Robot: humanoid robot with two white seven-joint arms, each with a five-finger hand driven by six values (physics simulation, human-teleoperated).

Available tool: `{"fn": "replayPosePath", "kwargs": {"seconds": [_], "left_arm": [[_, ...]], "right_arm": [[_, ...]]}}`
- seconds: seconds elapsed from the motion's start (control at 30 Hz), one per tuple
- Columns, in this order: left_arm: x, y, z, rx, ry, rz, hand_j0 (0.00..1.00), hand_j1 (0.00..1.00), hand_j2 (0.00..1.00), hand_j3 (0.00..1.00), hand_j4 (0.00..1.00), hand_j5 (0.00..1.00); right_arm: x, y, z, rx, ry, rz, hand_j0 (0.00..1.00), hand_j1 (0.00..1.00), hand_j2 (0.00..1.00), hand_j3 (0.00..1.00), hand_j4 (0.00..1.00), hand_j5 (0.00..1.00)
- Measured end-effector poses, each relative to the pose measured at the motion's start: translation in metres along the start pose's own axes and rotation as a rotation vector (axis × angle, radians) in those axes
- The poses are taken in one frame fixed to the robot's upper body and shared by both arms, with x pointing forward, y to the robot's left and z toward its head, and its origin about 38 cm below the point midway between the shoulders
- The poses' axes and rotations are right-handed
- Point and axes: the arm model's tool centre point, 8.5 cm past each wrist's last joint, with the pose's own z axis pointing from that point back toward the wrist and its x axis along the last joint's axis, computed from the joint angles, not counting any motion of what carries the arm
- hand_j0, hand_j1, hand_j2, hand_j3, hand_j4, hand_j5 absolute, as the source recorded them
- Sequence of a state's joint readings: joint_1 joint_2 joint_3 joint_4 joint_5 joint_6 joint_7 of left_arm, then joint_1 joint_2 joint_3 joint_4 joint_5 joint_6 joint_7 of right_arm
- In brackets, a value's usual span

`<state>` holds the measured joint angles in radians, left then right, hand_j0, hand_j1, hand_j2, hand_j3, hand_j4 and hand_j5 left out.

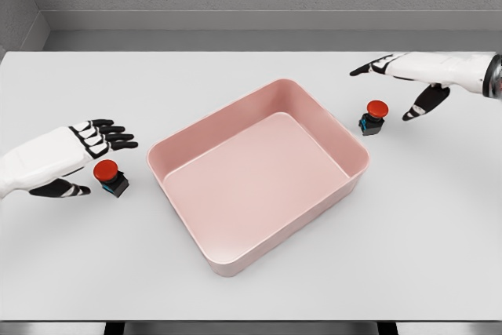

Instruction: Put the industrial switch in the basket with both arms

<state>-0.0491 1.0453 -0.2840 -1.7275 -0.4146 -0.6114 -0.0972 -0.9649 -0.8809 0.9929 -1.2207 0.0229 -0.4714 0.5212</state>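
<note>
Two industrial switches with red mushroom buttons on dark bases stand on the white table. One switch [110,177] is left of the pink basket [180,151]; my left hand [88,161] is open right beside it, fingers above and thumb below, not closed on it. The other switch [373,117] stands just right of the basket's far corner. My right hand [396,88] hovers open above and to the right of it, fingers spread, apart from the switch. The basket holds nothing.
The white table [439,233] ends at a front edge along the bottom of the picture. A grey wall runs behind the far edge.
</note>
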Motion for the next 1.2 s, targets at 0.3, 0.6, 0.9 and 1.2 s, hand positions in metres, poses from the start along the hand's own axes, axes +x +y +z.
{"fn": "replayPosePath", "kwargs": {"seconds": [0.3, 0.6, 0.9, 1.2], "left_arm": [[0.0, -0.005, -0.002, -0.024, 0.007, -0.05, 0.93, 0.93, 0.93, 0.93, 0.93, 0.93], [-0.009, -0.007, -0.001, -0.029, 0.033, -0.05, 0.92, 0.92, 0.92, 0.92, 0.92, 0.92], [-0.013, -0.024, -0.006, -0.039, 0.054, -0.028, 0.92, 0.92, 0.92, 0.92, 0.92, 0.92], [-0.01, -0.032, -0.011, -0.042, 0.05, -0.028, 0.91, 0.91, 0.91, 0.91, 0.91, 0.91]], "right_arm": [[-0.004, 0.017, -0.026, 0.047, 0.035, -0.058, 1.0, 1.0, 1.0, 1.0, 1.0, 1.0], [-0.019, 0.034, -0.04, 0.084, 0.078, -0.105, 1.0, 1.0, 1.0, 1.0, 1.0, 1.0], [-0.023, 0.04, -0.046, 0.096, 0.094, -0.113, 0.92, 0.92, 0.92, 0.92, 0.92, 0.92], [-0.024, 0.044, -0.051, 0.107, 0.097, -0.119, 0.83, 0.83, 0.83, 0.83, 0.83, 0.83]]}}
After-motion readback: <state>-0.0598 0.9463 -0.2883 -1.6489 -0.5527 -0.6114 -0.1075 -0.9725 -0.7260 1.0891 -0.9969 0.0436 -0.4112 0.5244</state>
